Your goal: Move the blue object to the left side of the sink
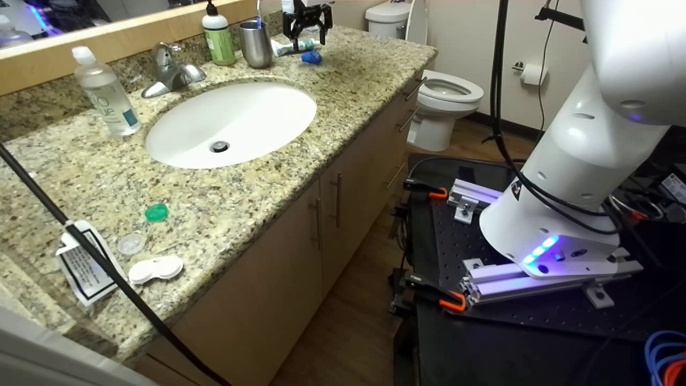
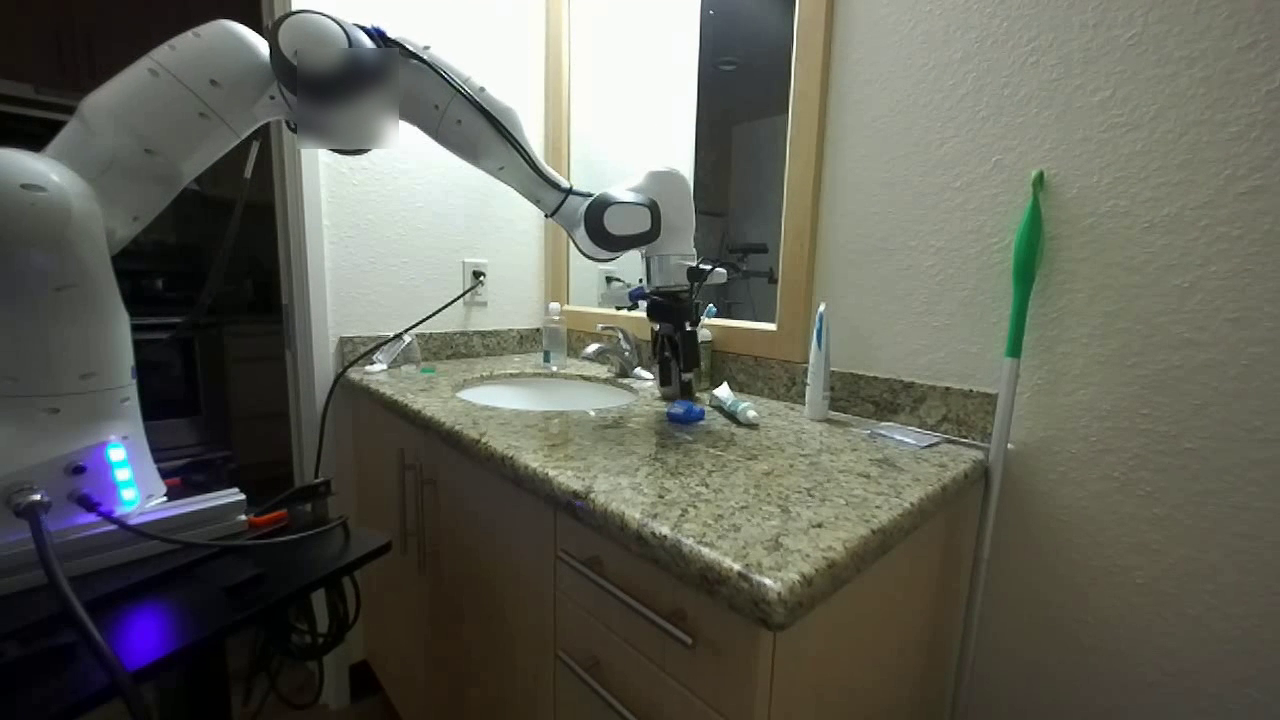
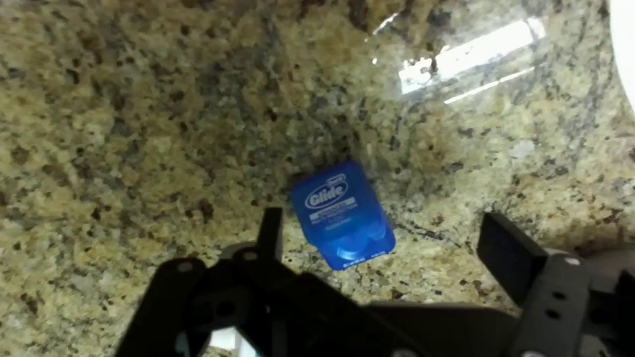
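Observation:
The blue object is a small floss box with a "Glide" label [image 3: 342, 215]. It lies on the granite counter at the far side of the sink in an exterior view [image 1: 311, 57], and it also shows in an exterior view [image 2: 685, 412]. My gripper [image 3: 382, 218] is open above it and holds nothing. In the wrist view the box lies between the fingers, nearer the left finger. The gripper points down over the box in both exterior views [image 1: 309, 42] [image 2: 678, 388]. The white oval sink [image 1: 257, 118] shows its edge at the right of the wrist view [image 3: 626, 44].
A toothpaste tube [image 2: 735, 405] lies beside the box. A metal cup [image 1: 255, 45], green soap bottle [image 1: 220, 42], chrome faucet [image 1: 170, 69] and transparent bottle [image 1: 107, 96] stand behind the sink. A green cap [image 1: 156, 212] and white lens case [image 1: 156, 269] lie at the opposite end.

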`<move>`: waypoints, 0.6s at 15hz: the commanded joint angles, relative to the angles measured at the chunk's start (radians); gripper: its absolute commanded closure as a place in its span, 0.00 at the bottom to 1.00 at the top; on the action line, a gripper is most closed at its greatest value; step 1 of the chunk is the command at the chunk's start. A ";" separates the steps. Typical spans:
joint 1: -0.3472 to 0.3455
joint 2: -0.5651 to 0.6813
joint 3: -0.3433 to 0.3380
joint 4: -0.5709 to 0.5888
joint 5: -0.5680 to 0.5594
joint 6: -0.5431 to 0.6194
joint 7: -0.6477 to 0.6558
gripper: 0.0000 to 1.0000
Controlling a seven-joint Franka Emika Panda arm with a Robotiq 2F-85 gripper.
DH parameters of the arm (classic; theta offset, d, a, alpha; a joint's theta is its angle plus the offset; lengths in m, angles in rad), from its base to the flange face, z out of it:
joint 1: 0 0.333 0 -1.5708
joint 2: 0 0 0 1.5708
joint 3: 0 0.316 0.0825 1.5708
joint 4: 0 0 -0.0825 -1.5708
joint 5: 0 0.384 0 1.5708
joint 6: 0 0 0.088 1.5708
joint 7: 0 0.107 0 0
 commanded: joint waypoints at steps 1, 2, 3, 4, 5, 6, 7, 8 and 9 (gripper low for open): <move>-0.024 0.017 0.024 0.022 0.009 -0.002 0.009 0.00; -0.033 0.028 0.030 0.033 0.016 -0.002 0.011 0.00; -0.039 0.035 0.032 0.042 0.020 -0.002 0.012 0.00; -0.034 0.040 0.021 0.050 0.006 -0.021 0.027 0.00; -0.029 0.048 0.010 0.057 -0.010 -0.022 0.041 0.00; -0.015 0.041 0.010 0.043 -0.017 -0.028 0.065 0.00; -0.036 0.038 0.028 0.047 -0.003 -0.010 0.036 0.00; -0.033 0.039 0.027 0.047 -0.009 -0.013 0.048 0.00; -0.030 0.040 0.026 0.047 -0.010 -0.014 0.053 0.00</move>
